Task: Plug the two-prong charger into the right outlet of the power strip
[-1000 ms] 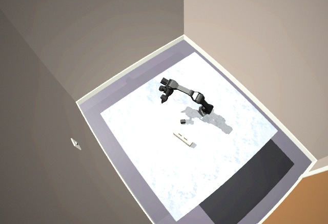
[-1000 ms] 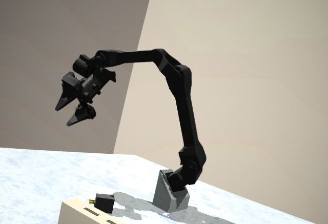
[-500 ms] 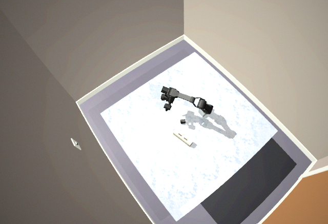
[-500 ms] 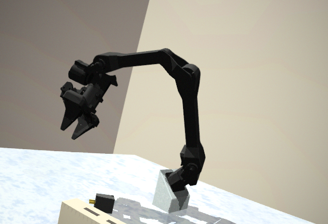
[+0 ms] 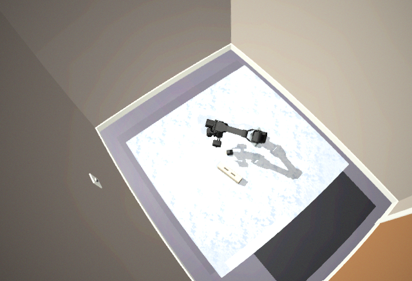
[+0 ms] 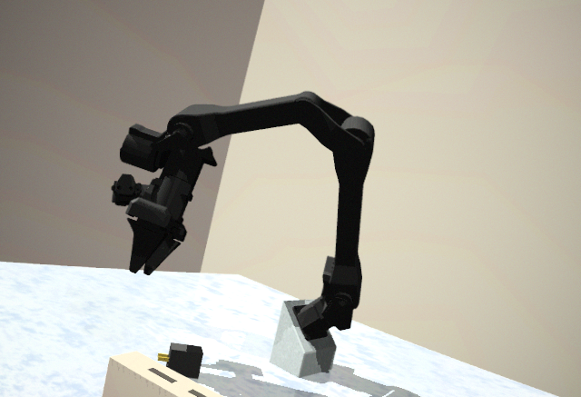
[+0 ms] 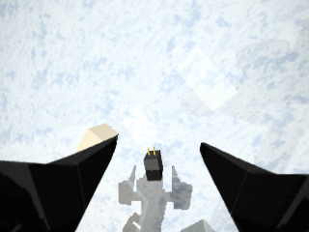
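Observation:
The black charger lies on the table beside the power strip, its two gold prongs pointing away from the arm's base. The cream power strip has two dark outlets on its top; the wrist view shows only one end of it. My gripper is open and empty, pointing down, high above the table. In the wrist view the charger shows between the fingertips, far below them. In the exterior view one finger overlaps the other.
The arm's grey base stands on the pale speckled table behind the charger. The arm's shadow falls beside the charger. Walls rise beyond the table, one with a small white plate. A dark panel lies past one table edge.

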You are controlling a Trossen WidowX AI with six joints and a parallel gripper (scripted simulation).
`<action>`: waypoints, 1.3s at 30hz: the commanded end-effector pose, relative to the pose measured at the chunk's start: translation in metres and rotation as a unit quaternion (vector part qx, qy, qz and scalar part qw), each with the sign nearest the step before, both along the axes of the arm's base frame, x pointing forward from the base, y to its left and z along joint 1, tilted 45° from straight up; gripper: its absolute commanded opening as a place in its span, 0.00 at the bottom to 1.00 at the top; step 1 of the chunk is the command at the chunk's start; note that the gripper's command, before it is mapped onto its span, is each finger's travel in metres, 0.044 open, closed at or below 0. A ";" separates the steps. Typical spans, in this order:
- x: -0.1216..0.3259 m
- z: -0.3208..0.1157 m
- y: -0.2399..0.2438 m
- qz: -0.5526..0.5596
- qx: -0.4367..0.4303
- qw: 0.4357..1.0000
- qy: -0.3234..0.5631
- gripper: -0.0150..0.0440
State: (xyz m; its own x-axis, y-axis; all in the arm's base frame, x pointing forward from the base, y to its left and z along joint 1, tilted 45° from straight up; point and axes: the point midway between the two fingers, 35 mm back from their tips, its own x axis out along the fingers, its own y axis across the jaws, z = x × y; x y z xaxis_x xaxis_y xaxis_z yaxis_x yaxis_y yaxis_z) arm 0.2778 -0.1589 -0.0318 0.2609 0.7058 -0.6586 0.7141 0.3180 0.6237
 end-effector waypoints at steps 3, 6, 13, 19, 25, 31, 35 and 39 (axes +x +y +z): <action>-0.008 0.004 0.032 0.059 -0.007 0.998 0.005 1.00; -0.012 0.006 0.046 0.083 -0.009 0.996 0.006 1.00; -0.025 0.011 0.076 0.140 -0.013 0.990 0.008 1.00; -0.037 0.016 0.098 0.184 -0.016 0.983 0.009 1.00; -0.043 0.018 0.105 0.194 -0.016 0.981 0.010 1.00; -0.042 0.013 0.109 0.194 -0.016 0.981 0.010 1.00; -0.042 0.008 0.115 0.194 -0.016 0.981 0.010 1.00; -0.042 0.006 0.116 0.194 -0.016 0.981 0.010 1.00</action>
State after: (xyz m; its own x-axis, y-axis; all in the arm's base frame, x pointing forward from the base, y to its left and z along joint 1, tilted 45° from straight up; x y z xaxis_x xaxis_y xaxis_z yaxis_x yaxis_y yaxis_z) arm 0.2359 -0.0461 -0.0233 -0.0382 0.7245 -0.6882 0.5442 0.5927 0.5938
